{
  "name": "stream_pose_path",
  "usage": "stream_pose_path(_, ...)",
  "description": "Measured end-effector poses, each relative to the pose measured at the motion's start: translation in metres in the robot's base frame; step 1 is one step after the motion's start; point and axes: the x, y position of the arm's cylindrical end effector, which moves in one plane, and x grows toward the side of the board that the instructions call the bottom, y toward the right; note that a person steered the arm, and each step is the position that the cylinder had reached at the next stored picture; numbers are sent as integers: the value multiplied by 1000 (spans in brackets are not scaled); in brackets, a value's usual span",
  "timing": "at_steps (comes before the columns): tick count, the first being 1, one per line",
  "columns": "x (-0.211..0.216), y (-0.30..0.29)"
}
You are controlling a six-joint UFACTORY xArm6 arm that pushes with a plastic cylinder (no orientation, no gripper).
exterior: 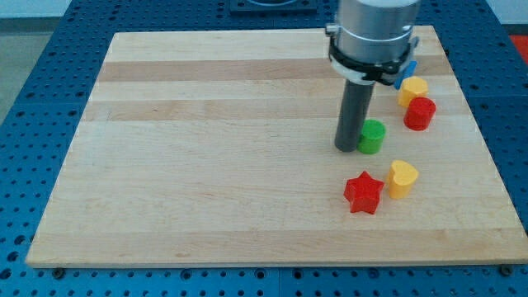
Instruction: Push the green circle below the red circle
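The arm comes straight down from the view's top, its grey cylindrical body upright over the wooden surface (pixel 206 165), with a dark collar around its lower edge and the dark rod dropping vertically from there. My tip (pixel 346 148) sits on the surface right against the left side of the green circle (pixel 372 136), touching it or as good as. There is no gripper on this arm, only the rod, so nothing is spread or pinched. The red circle (pixel 419 113) stands up and to the view's right of the green one, near it but apart. A yellow block (pixel 412 89) sits just above the red circle, almost touching it, and a blue block (pixel 407 73) peeks out from behind the arm's body, its shape hidden. Lower down, a red star (pixel 363 193) and a yellow heart-like block (pixel 403 178) lie side by side, below the green circle.
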Motion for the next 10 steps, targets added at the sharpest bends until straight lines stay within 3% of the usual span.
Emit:
stream_pose_path(4, -29, 28)
stream_pose_path(10, 2, 63)
